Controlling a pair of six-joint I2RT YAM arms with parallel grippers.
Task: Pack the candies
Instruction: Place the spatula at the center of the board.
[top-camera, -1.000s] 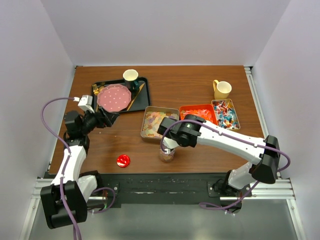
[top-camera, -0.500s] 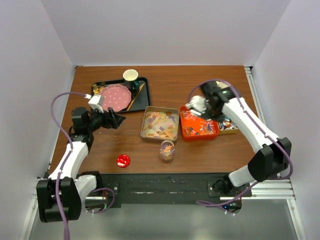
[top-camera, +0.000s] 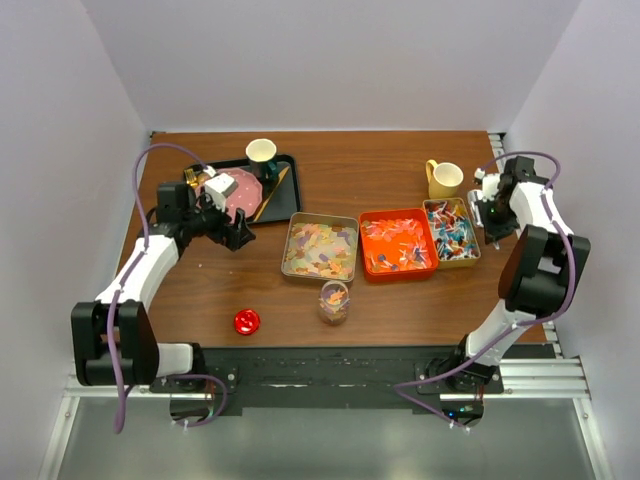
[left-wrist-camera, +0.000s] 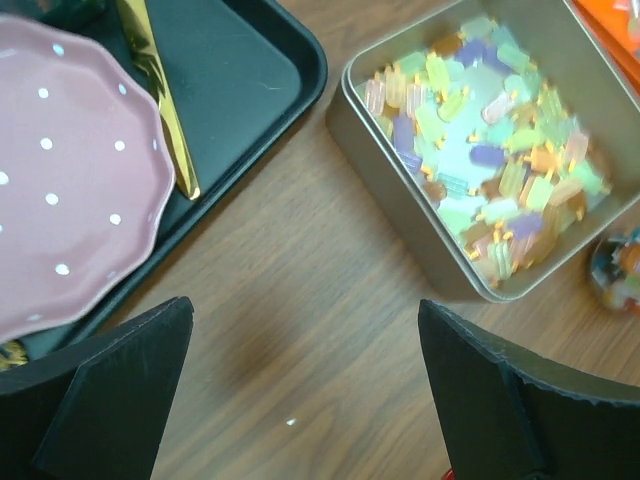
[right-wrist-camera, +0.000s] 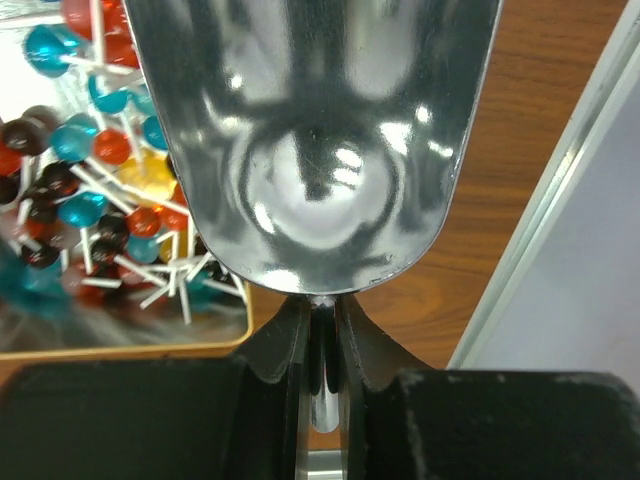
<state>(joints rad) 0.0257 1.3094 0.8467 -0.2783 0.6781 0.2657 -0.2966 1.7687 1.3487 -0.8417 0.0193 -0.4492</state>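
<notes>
While the left claw (left-wrist-camera: 305, 390) hangs spread wide above the counter (left-wrist-camera: 300, 310), between the black tray (left-wrist-camera: 250, 70) with its pink plate (left-wrist-camera: 60, 190) and the gold tin (left-wrist-camera: 410, 240) of pastel candies (left-wrist-camera: 480, 150), the right claw (right-wrist-camera: 318, 345) is pinched tight on the handle of a shiny metal scoop (right-wrist-camera: 320, 150). The scoop hangs near the counter's right edge, just beside a small tin (right-wrist-camera: 120, 338) of red and blue lollipops (right-wrist-camera: 90, 150); an orange tray (top-camera: 363, 245) lies between the two tins.

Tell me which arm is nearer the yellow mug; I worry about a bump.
Right. The right fingers, shut on a metal scoop, sit just right of the mug, beside the lollipop tin. The left fingers hang open far to its left, by the black tray.
</notes>
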